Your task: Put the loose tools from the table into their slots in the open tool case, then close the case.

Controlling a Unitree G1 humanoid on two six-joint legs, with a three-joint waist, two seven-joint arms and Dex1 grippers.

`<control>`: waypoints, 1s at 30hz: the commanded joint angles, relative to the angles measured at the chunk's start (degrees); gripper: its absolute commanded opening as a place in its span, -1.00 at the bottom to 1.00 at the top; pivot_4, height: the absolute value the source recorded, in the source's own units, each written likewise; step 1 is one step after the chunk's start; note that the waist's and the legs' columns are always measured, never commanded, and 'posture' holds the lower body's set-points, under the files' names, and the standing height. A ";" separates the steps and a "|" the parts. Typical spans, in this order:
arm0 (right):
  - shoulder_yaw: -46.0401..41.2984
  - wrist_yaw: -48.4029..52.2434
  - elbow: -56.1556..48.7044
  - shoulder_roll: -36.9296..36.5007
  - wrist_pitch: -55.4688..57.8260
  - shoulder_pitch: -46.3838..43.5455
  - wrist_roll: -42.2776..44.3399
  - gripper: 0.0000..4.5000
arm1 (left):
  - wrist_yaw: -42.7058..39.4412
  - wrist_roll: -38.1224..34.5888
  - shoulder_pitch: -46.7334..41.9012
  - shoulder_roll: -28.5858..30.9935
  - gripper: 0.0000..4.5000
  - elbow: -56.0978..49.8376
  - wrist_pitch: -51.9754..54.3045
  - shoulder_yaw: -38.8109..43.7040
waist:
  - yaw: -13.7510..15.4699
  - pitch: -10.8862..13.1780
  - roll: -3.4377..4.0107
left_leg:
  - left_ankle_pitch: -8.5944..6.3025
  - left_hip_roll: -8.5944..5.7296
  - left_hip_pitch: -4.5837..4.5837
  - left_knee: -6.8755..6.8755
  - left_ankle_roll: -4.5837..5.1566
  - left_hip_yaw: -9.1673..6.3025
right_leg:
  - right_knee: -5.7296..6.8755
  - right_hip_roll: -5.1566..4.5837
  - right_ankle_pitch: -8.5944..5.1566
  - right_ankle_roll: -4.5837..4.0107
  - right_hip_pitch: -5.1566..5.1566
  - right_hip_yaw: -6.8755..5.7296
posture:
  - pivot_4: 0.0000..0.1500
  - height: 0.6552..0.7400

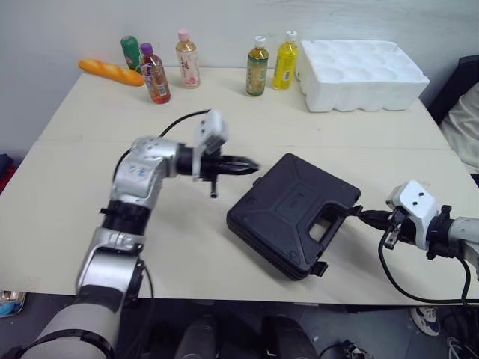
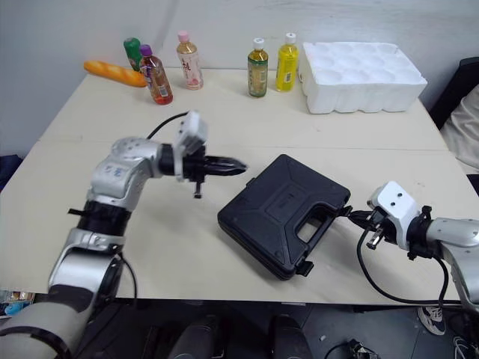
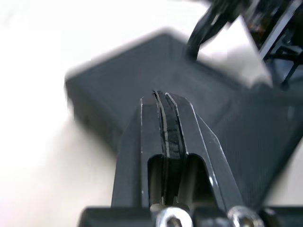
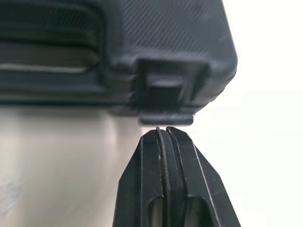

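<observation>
Case: lid down, flat on table.
Right gripper: fingers pressed together, empty, tips just at case's front latch.
Left gripper: closed, empty, beside case's far corner.
Risk: tips slip off latch, or push slides unbraced case, leaving latch unfastened.

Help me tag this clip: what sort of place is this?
Likely a lab or test room: plain table by a bare wall, set with bottles, a foam tray and a case.
</observation>
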 commanded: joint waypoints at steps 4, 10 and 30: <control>-0.15 -4.12 -0.33 2.17 1.91 -1.88 -0.45 -0.97 | 7.99 7.46 -11.71 -14.26 -1.00 22.16 -6.75 -6.37 | -0.01 0.01 -0.02 | 0.05 -0.12 -0.01 0.01 0.10 0.05 | 0.00 0.04 0.03 0.06 -0.02 -0.01 | 1.00 1.00; -0.26 -6.50 -2.86 3.92 4.27 -2.23 0.75 -0.97 | 10.72 14.32 -17.96 -23.29 -1.00 39.03 -16.50 -10.40 | -0.30 0.02 0.00 | 0.06 -0.10 0.08 -0.13 0.10 0.16 | 0.02 0.10 0.04 0.09 -0.16 -0.06 | 1.00 1.00; 2.23 -8.54 -5.55 6.85 6.49 -6.20 1.86 -0.97 | 15.43 30.27 -15.07 -23.82 -1.00 47.42 -27.85 -19.67 | -0.78 -0.19 -0.22 | -0.01 -0.09 0.33 -0.09 0.18 0.12 | -0.07 0.04 0.04 0.08 0.04 0.39 | 1.00 1.00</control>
